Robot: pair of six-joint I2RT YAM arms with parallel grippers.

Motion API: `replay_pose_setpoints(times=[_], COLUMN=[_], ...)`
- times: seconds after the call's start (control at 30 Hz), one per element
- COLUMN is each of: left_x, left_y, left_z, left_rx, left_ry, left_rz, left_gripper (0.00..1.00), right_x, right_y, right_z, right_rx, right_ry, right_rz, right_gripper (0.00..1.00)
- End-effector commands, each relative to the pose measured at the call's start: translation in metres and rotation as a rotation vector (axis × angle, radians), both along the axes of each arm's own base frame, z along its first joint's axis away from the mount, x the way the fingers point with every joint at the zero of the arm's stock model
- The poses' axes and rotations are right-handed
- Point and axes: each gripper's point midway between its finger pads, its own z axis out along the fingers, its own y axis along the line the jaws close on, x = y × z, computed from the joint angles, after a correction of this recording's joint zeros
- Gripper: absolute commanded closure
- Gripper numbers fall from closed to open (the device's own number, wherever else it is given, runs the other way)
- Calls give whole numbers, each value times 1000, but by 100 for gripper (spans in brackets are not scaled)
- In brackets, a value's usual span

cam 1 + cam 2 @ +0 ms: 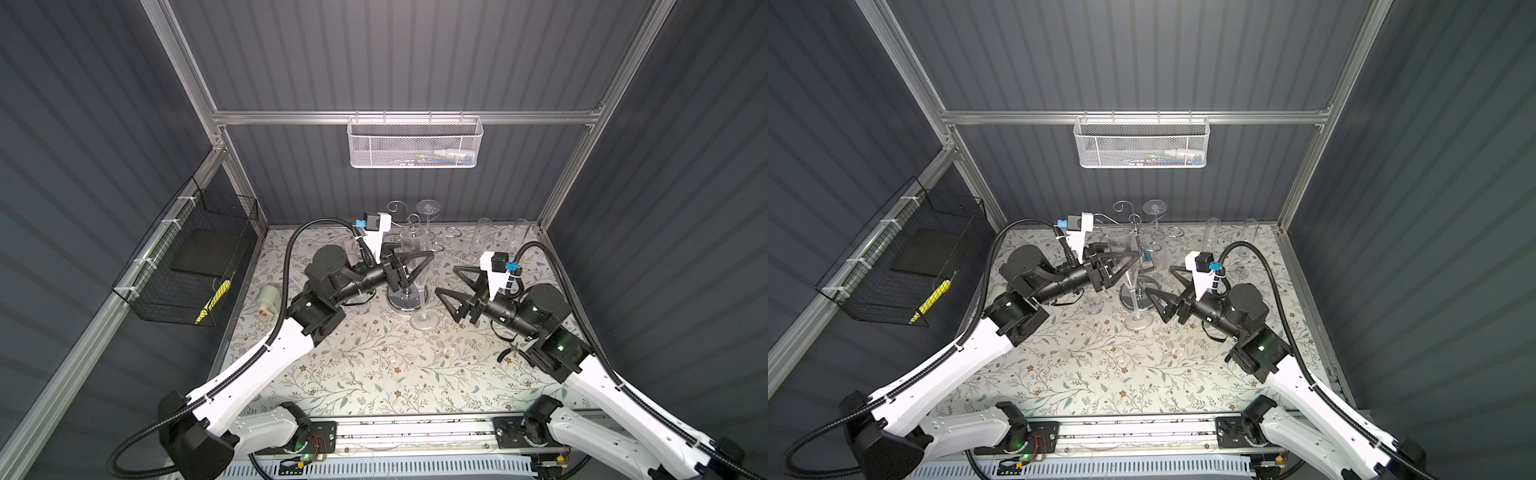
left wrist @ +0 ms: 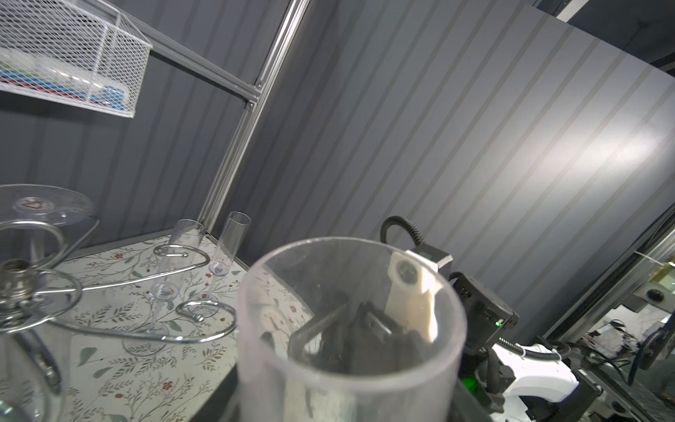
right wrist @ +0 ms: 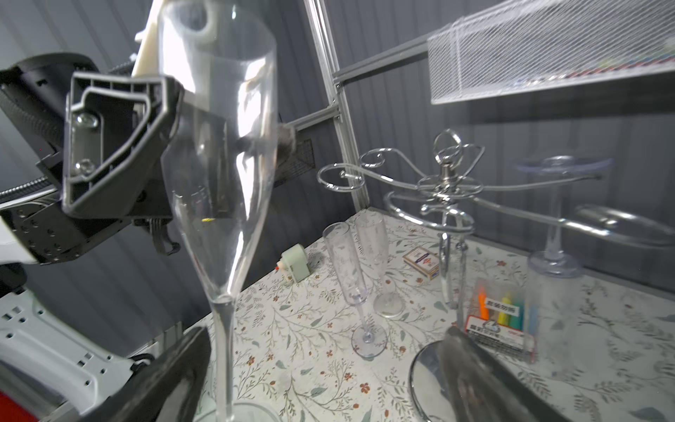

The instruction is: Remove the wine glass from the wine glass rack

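On my table (image 1: pixel 374 365) the left arm (image 1: pixel 286 345) comes in from the near left, its wrist section roughly level and pointed at the middle. The right arm (image 1: pixel 598 376) mirrors it from the near right, wrist low and aimed at the same spot. The rack (image 1: pixel 400 306) stands between them toward the back, round base on the cloth and curled arms up top. A hanging glass (image 1: pixel 429 207) sits upside down on one of its far arms. The wine glass (image 1: pixel 414 244) I care about is off the rack. It stands upright, long axis straight up and down, with its foot up in the air. The foot hangs well clear of the table. My left claw (image 1: pixel 415 262) grips it side-on across the bowl. My right claw (image 1: pixel 446 281) is spread wide with nothing in it, just beside the stem on the right and at stem height. So the glass sits inside the left claw, with the right one close by. I judge the next move is the left arm's, a set-down or let-go that keeps the glass upright and clear of the rack.
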Motion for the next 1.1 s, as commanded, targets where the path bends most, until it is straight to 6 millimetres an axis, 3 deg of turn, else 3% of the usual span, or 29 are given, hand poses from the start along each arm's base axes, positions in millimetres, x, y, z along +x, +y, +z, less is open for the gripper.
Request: replay_pose_setpoints(times=[0.0,0.4,0.63,0.87,1.07], left_x=[-4,-12,-14,-1,8], left_y=[14,63,85,113,132], left_z=[-5,-37,-68,-102,-123], left_rx=[55,159,230,309,273], left_ry=[-50,-105,-156,-179,-231], left_rz=[63,266,360,527,658], left_gripper=[54,54,55,57,58], right_x=[3,-10,-13,-14,-13], right_y=[-17,-50,-60,-65,-69], right_z=[5,11,0,-6,-15], right_rx=[-23,-42,-88,-87,-82], right_ry=[-39,-66,-74,-101,-105], right_rz=[-103,-212,-250,-275,-300], right_gripper=[1,1,1,1,1])
